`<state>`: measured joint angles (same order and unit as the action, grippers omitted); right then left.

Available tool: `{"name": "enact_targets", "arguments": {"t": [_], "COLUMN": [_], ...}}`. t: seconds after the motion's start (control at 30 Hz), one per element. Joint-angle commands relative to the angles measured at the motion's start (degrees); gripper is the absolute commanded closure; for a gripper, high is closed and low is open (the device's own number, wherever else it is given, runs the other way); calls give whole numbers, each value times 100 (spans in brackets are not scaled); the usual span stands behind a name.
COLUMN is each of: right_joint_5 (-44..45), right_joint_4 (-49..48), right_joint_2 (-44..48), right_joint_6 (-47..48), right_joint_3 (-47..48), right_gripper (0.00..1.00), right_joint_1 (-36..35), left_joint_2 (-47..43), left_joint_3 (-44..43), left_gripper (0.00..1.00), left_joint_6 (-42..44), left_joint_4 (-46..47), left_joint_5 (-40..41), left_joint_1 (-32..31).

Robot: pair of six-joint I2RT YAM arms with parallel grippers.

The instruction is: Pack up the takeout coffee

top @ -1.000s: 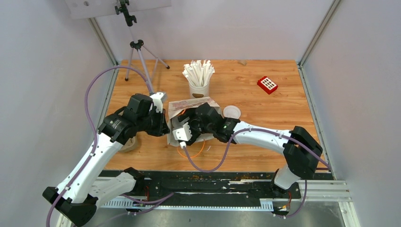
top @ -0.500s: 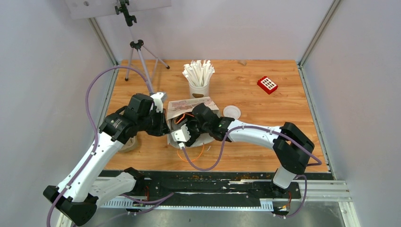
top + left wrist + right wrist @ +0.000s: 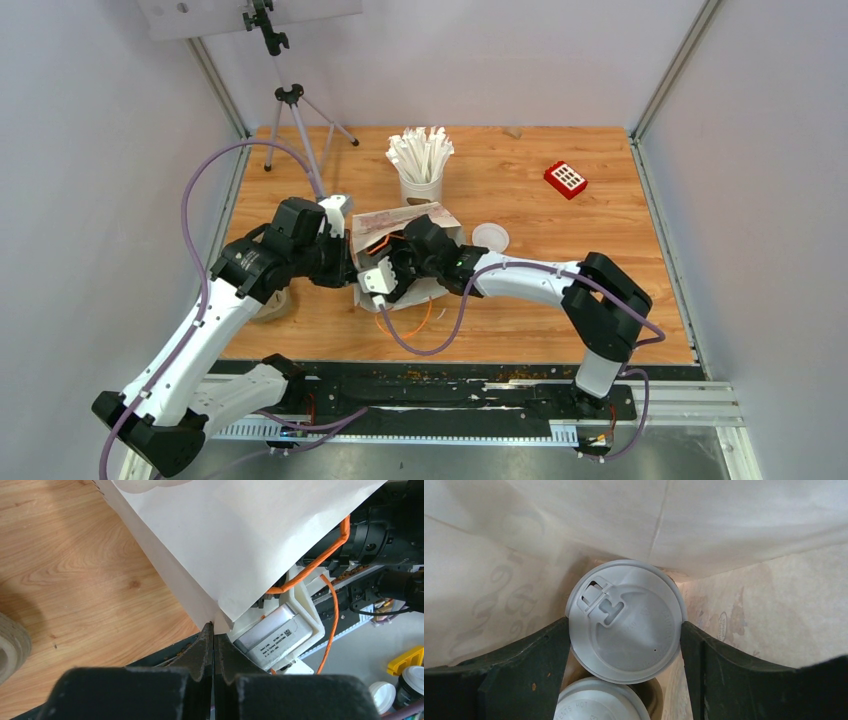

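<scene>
1. Top view: shows a white bag (image 3: 400, 222) in the middle of the surface (image 3: 560, 300), with the left hand (image 3: 350, 272) at its left edge and the right hand (image 3: 398, 268) pushed into its mouth. Shows a cup of sticks (image 3: 421, 165) behind the bag and a loose lid (image 3: 490, 237) just to its right.
2. Left wrist: shows the left hand (image 3: 213, 630) fully closed, pinching the bag's (image 3: 240, 540) top rim between its fingertips, above the surface (image 3: 75, 580).
3. Right wrist: looks down inside the bag (image 3: 749, 530). Shows the right hand (image 3: 624, 630) spread wide yet closed on a cup (image 3: 634, 640), one finger (image 3: 524, 665) against each side of its white lid. Places that cup upright within the bag walls, with a second cup (image 3: 596, 702) just nearer, also in the bag.
</scene>
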<state>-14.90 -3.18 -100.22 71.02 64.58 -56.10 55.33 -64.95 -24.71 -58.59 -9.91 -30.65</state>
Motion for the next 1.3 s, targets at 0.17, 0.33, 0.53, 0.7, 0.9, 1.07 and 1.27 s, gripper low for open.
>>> {"name": "enact_targets", "arguments": {"t": [0.17, 0.33, 0.53, 0.7, 0.9, 1.07, 1.27], "right_joint_5": [32, -65, 22, 197, 255, 185, 196], "right_joint_4": [-433, -300, -341, -390, -390, -245, -50], "right_joint_2": [-233, -260, -378, -454, -454, -425, -511], "right_joint_6": [-87, -173, -409, -454, -511, -408, -477], "right_joint_3": [28, 42, 90, 196, 116, 47, 215], "right_gripper": [24, 23, 23, 23, 23, 21, 21], "right_joint_1": [169, 239, 232, 221, 221, 209, 174], "left_joint_2": [-9, 37, 24, 59, 49, 38, 48], "left_joint_3": [-157, -170, -226, -247, -188, -170, -175], "left_gripper": [100, 100, 100, 100, 100, 100, 100], "left_joint_6": [-158, -155, -158, -147, -187, -210, -216], "left_joint_4": [-54, -150, -206, -195, -127, -92, -56], "left_joint_5": [222, 253, 303, 283, 244, 246, 245], "left_joint_1": [27, 24, 27, 20, 25, 24, 24]}}
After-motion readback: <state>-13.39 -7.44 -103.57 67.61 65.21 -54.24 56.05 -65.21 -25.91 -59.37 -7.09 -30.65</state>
